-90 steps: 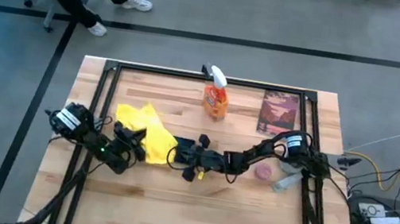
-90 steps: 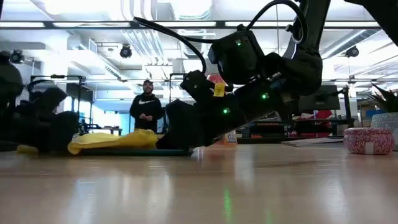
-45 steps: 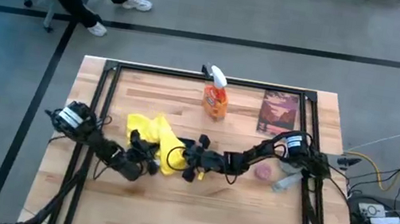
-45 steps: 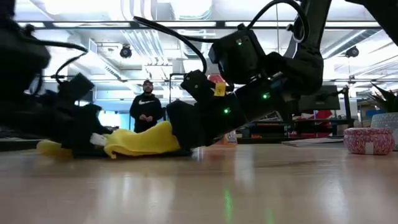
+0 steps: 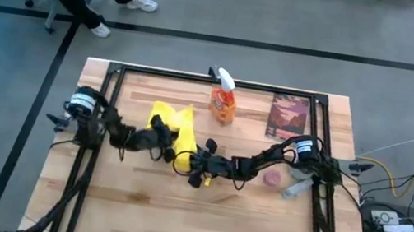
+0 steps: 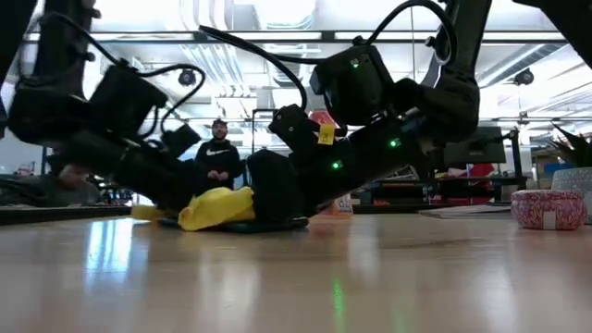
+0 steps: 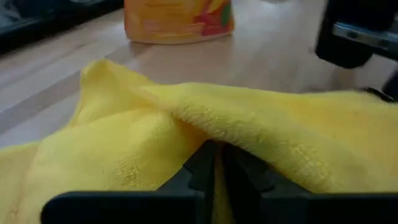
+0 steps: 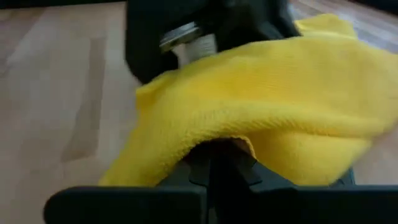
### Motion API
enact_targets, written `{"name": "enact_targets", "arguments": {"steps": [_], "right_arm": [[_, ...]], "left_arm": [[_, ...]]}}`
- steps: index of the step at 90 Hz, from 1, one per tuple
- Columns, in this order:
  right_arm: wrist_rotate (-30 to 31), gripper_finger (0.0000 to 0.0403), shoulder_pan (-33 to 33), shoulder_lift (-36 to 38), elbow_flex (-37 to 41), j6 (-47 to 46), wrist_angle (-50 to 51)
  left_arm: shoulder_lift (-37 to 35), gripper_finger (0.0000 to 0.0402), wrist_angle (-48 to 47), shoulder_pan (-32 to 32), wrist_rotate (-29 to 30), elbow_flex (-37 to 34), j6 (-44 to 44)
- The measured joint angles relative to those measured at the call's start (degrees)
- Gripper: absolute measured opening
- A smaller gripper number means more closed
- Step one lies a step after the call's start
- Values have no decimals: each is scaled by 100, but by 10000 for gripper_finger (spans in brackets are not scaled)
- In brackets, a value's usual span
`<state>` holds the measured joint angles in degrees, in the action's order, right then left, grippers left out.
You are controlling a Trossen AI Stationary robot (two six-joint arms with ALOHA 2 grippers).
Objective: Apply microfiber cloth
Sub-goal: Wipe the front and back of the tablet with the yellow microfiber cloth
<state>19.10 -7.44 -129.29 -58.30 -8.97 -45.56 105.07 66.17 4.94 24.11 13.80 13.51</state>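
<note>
High view, left to right: bare wood along the table (image 5: 133,213) near edge and left side, then the left gripper (image 5: 164,136) pinched shut on the microfiber cloth (image 5: 175,123), bunched at table centre-left. Just right of that, the right gripper (image 5: 188,160) clamped on a dark flat object under the cloth, both sets of fingers buried in yellow folds in the wrist views. Behind, near the far edge, an orange spray bottle (image 5: 222,102); farther right, a dark booklet (image 5: 288,116) and pink tin (image 5: 272,177), apart from the cloth.

The microfiber cloth (image 5: 175,124) drapes over both grippers' fingertips (no gap visible in either wrist view); the dark flat object under it is mostly hidden; the spray bottle (image 7: 178,18) is cropped at twelve o'clock.
</note>
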Motion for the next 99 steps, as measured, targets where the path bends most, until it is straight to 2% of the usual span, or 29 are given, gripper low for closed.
{"name": "enact_targets", "arguments": {"steps": [9, 16, 34, 51, 79, 88, 99], "right_arm": [[4, 0, 0, 0, 0, 12, -2], [4, 0, 0, 0, 0, 50, 0], [7, 0, 0, 0, 0, 65, 11], [23, 0, -2, 0, 0, 67, 18], [24, 0, -2, 0, 0, 65, 22], [24, 0, -2, 0, 0, 65, 22], [24, 0, -2, 0, 0, 65, 21]], "left_arm": [[-45, 20, -12, 502, -480, 27, -75], [-50, 20, -31, 731, -618, 35, -102], [-74, 20, -186, 946, -548, -59, -85], [-336, 20, -485, 998, -43, -173, 500], [-1443, 20, -382, 956, -1561, -163, 684], [-1723, 20, -770, 942, -1773, -154, 718], [-1782, 20, -1444, 930, -1661, -70, 723]]}}
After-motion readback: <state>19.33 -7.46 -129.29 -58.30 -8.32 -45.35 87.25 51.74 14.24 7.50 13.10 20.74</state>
